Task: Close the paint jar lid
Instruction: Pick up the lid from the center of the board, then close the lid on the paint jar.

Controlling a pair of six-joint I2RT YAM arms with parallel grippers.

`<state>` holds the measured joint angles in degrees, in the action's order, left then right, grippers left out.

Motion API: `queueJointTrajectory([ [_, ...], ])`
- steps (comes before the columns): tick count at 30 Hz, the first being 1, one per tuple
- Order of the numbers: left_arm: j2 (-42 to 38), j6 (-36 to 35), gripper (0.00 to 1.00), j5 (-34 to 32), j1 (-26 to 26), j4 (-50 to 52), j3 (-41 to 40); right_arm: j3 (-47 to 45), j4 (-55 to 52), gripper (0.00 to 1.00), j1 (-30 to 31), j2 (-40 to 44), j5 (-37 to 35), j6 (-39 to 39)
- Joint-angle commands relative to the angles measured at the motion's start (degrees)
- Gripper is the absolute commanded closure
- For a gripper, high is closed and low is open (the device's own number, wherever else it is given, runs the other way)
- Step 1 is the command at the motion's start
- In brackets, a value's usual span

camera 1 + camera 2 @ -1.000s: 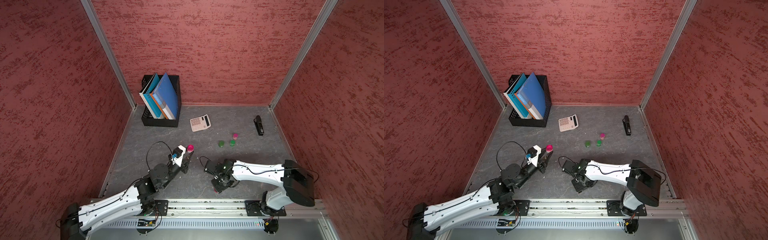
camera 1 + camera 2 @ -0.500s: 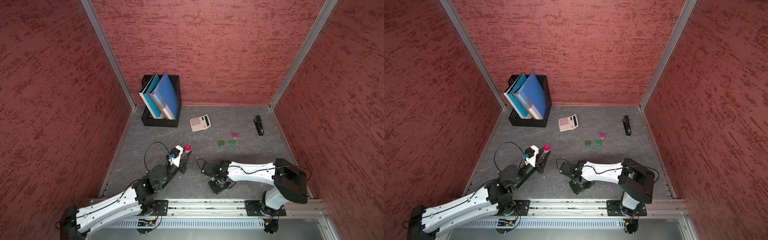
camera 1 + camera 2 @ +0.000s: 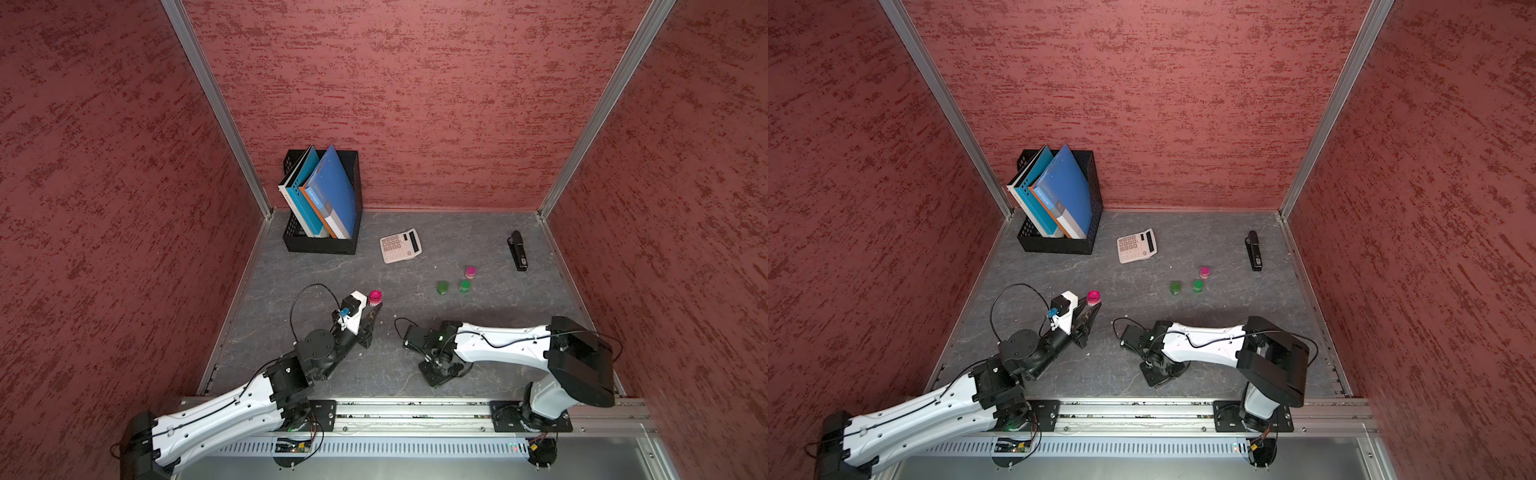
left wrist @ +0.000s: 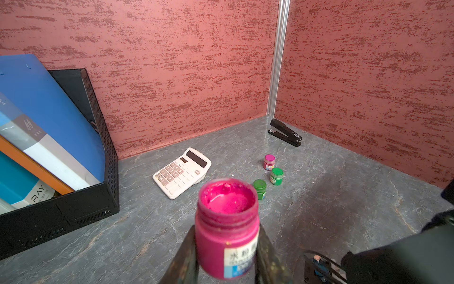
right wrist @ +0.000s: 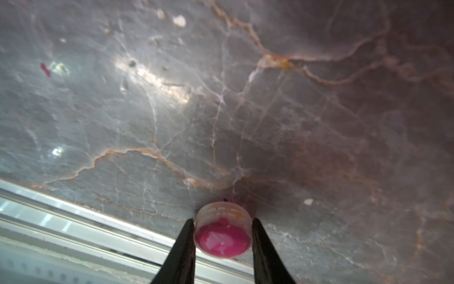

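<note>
jar [image 4: 227, 228]: round pink plastic, threaded neck, paper label, mouth open; near table [image 3: 340, 270] centre
left gripper [image 3: 375, 306]: jaws clamped on jar's body
lid [image 5: 223, 234]: shallow round cap, translucent ribbed wall, wet pink face; low over table
right gripper [image 5: 222, 222]: jaws pinching lid's rim; 5 o'clock of jar, well apart
table: grey glossy stone, pale veins

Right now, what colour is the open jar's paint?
Magenta; the jar shows best in the left wrist view.
</note>
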<state>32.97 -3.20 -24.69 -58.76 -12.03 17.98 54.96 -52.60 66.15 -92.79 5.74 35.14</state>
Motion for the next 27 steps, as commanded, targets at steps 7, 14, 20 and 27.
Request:
queueJointTrajectory([
  [7, 6.01, -0.05, 0.75, 6.08, 0.53, -7.26, -0.82, 25.61, -23.85, 0.71, -6.16, 8.32, -1.67, -5.25],
  [14, 10.17, -0.32, 0.76, 15.47, 0.70, -11.67, -0.26, 51.83, -39.75, 0.69, -13.10, 2.79, 2.67, -13.49],
  [20, 13.57, -0.57, 0.76, 19.10, 0.24, -10.62, 1.14, 65.23, -47.41, 0.69, -13.24, -5.15, 4.81, -17.47],
  [27, 16.88, -1.54, 0.76, 20.71, -0.56, -13.17, 2.67, 66.43, -47.70, 0.69, -13.24, -8.81, 7.42, -18.57],
])
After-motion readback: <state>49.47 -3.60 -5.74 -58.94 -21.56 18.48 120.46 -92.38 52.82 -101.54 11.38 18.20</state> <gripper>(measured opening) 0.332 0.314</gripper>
